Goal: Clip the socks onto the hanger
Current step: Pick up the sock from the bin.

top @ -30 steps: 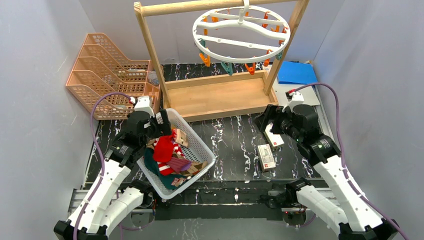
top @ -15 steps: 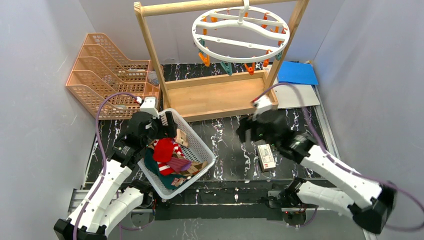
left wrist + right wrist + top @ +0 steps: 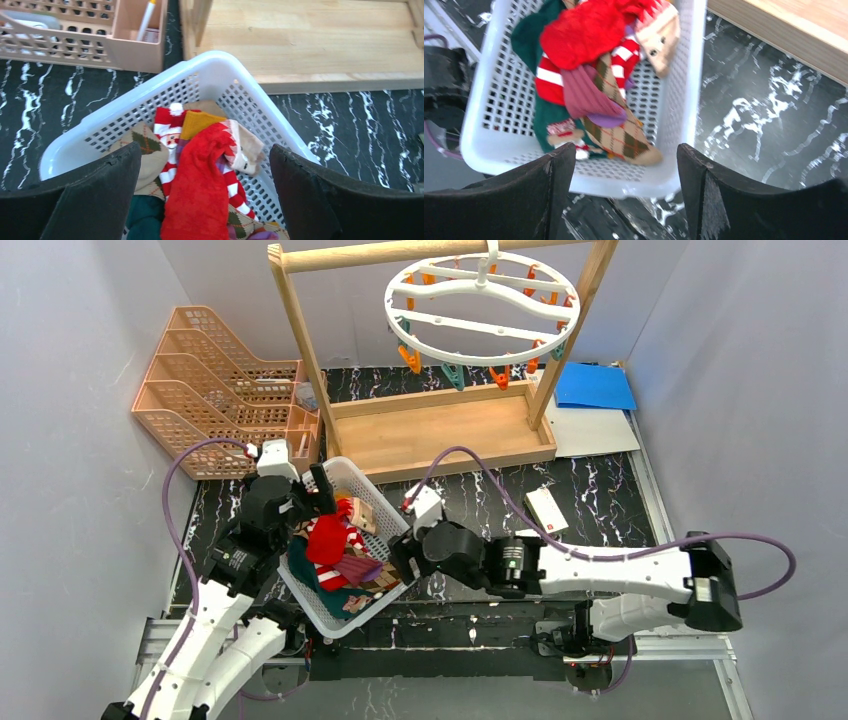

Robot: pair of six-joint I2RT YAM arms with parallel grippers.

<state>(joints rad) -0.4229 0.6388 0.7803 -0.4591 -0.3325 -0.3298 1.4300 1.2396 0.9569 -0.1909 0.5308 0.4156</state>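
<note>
The socks (image 3: 338, 552) lie heaped in the white mesh basket (image 3: 375, 478) (a red one on top), well apart from the ring hanger (image 3: 480, 325) hung on the wooden rack (image 3: 440, 435). The left gripper (image 3: 206, 160) hovers over the basket's left side and the right gripper (image 3: 624, 162) over its right edge. Both have fingers spread wide and hold nothing.

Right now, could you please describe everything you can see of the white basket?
The white basket looks like rigid plastic: rectangular, rounded corners, smooth rim, perforated walls and floor. It stands upright on the black marbled table, turned diagonally, close in front of the wooden rack's base. A heap of colourful socks lies in it. The left fingers and right fingers hang open over it; I see no contact.
</note>
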